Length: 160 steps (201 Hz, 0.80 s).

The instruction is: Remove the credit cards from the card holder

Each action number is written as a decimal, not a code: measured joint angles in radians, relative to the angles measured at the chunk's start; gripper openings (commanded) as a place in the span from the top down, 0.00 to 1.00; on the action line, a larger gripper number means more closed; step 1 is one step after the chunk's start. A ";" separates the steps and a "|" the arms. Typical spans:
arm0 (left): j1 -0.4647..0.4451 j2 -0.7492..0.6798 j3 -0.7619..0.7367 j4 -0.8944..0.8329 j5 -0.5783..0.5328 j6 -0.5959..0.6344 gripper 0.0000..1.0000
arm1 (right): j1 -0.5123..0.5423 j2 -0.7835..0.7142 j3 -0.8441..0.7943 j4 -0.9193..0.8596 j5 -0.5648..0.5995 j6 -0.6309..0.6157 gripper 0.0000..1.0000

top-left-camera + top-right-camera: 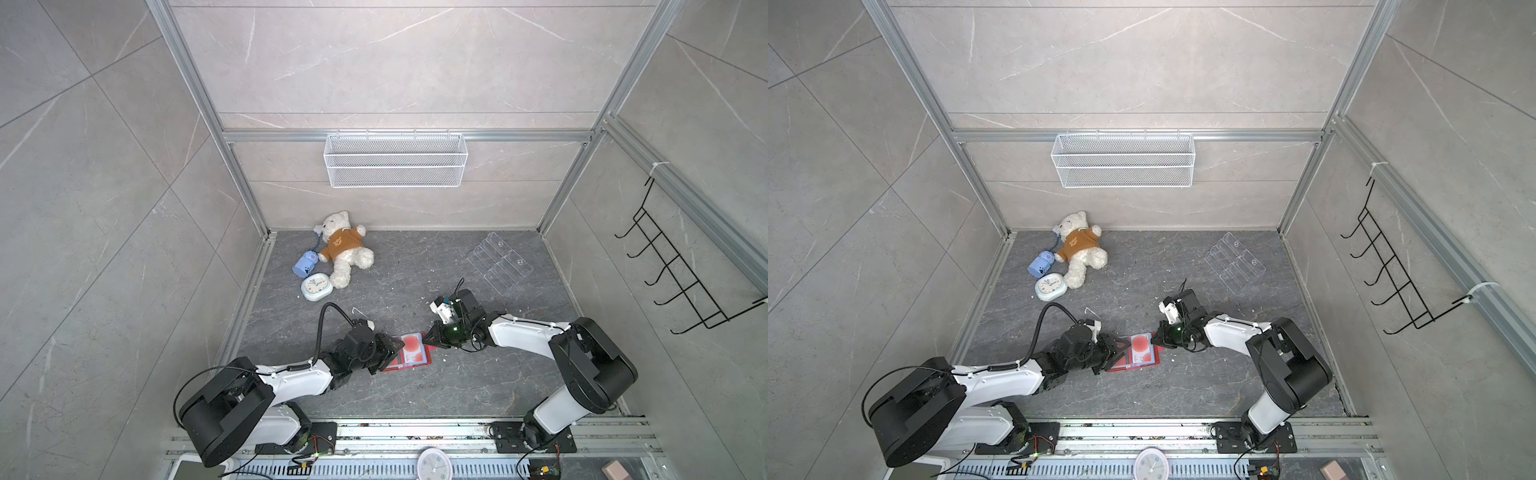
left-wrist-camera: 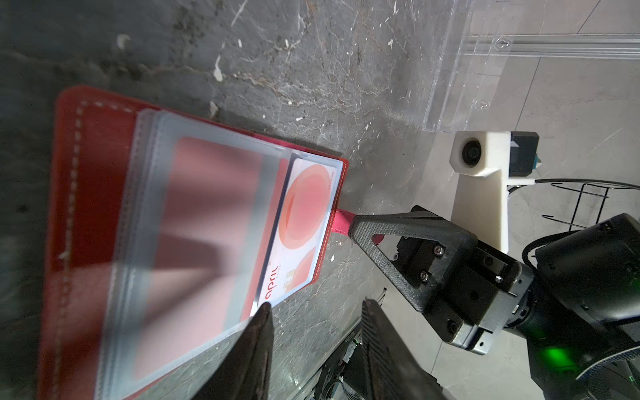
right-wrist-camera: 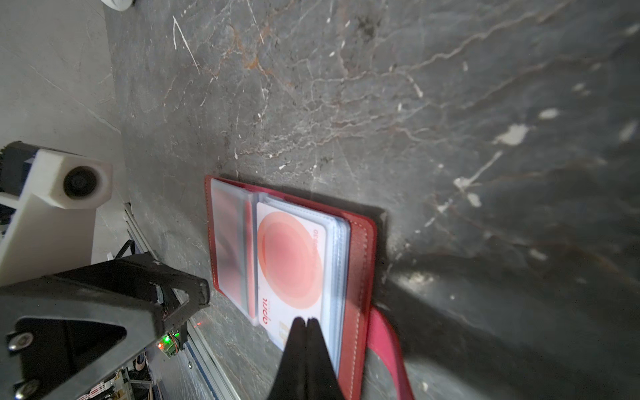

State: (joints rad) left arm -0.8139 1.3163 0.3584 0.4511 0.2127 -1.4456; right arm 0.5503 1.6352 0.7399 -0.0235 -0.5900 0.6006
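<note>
The card holder [image 3: 360, 263] lay open on the worktop [image 1: 415, 270], your right tool [image 3: 306, 320] pressed together at its tab [image 3: 384, 332] and your left tool [image 2: 317, 304] half spread by the top card [image 3: 291, 256], which, I judged, needed pinching alone and drawing straight from its sleeve [image 3: 337, 256].

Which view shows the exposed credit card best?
Right wrist: the credit card faces the camera almost whole in the open card holder, only its end hidden by the shut right tool. Left wrist shows it partly behind a sleeve; both top views show it tiny.
</note>
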 measured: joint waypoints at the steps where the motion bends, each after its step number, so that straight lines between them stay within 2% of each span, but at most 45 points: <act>1: 0.000 0.001 0.000 -0.001 0.000 0.000 0.56 | 0.000 0.003 0.000 0.003 0.000 0.002 1.00; 71: 0.000 0.061 -0.015 0.061 0.000 -0.013 0.57 | 0.020 0.069 -0.009 0.072 -0.005 0.026 1.00; 160: -0.021 0.124 -0.057 0.188 -0.031 -0.032 0.67 | 0.032 0.079 -0.027 0.137 -0.010 0.043 1.00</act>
State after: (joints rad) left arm -0.8349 1.4399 0.3012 0.6388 0.1818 -1.4776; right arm 0.5823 1.7142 0.7124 0.1135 -0.5999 0.6441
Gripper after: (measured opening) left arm 0.350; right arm 0.049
